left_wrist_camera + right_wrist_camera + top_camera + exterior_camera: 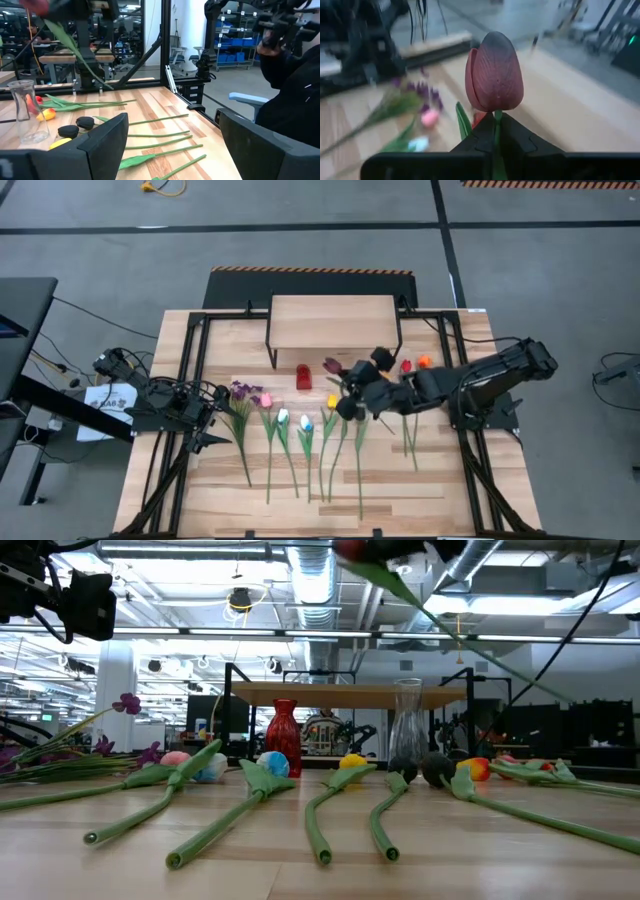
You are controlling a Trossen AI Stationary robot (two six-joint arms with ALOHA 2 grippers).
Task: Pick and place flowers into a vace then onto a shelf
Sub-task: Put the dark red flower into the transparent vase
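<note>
Pale plank tabletop [420, 490], flowers [300, 445] fanned out in a row, stems toward the front, easy pickings. The right gripper [496, 131] pinches a dark maroon tulip [494, 72] by its stem, waxy bud aloft, likely bound for the clear glass vase [407, 725]. Left gripper [215, 442] waits beside the purple sprigs [240, 392], fingers spread. The shelf [333, 320] stands bare.
</note>
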